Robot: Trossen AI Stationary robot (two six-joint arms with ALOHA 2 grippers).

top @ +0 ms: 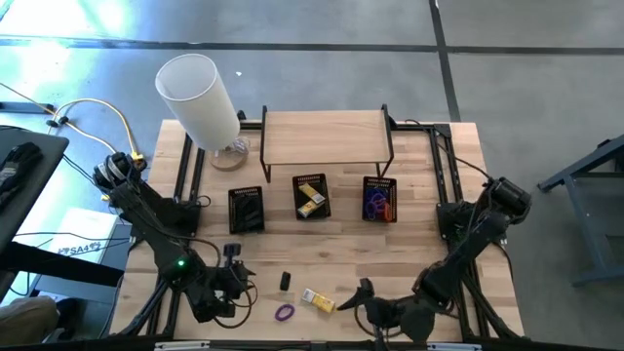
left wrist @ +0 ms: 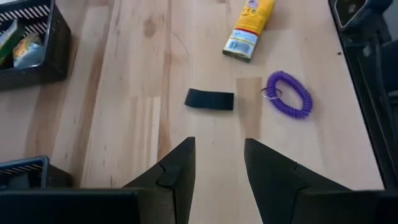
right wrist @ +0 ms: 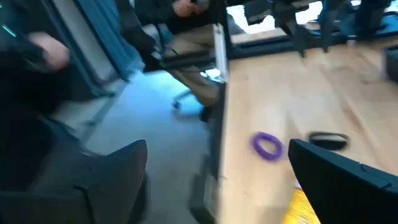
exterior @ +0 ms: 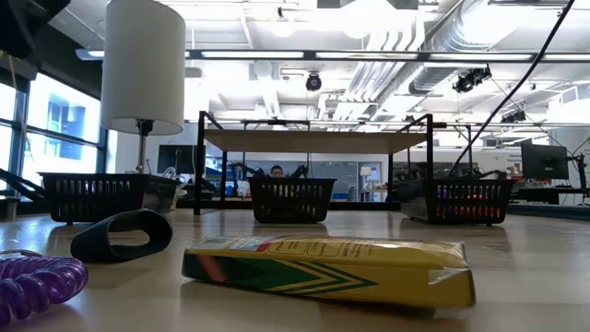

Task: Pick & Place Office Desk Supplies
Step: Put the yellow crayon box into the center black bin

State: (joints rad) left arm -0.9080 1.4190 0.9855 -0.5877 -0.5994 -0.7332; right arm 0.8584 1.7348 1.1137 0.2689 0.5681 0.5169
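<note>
Three loose supplies lie on the wooden table near its front edge: a small black clip-like piece (top: 286, 282) (left wrist: 209, 99), a yellow box (top: 317, 300) (exterior: 327, 267) lying flat, and a purple coiled band loop (top: 284, 313) (left wrist: 289, 93). My left gripper (top: 237, 276) (left wrist: 217, 168) hovers to the left of them, open, pointing slantwise down at the black piece with nothing between its fingers. My right gripper (top: 361, 293) (right wrist: 224, 180) hangs just right of the yellow box, wide open and empty, pointing nearly level toward the table's left.
Three black mesh baskets (top: 246, 210) (top: 311, 197) (top: 379, 199) stand in a row mid-table, in front of a wooden shelf (top: 327, 136) on black legs. A tall white lamp cylinder (top: 200, 97) stands at the far left. The table's front edge (right wrist: 219, 124) is close to both grippers.
</note>
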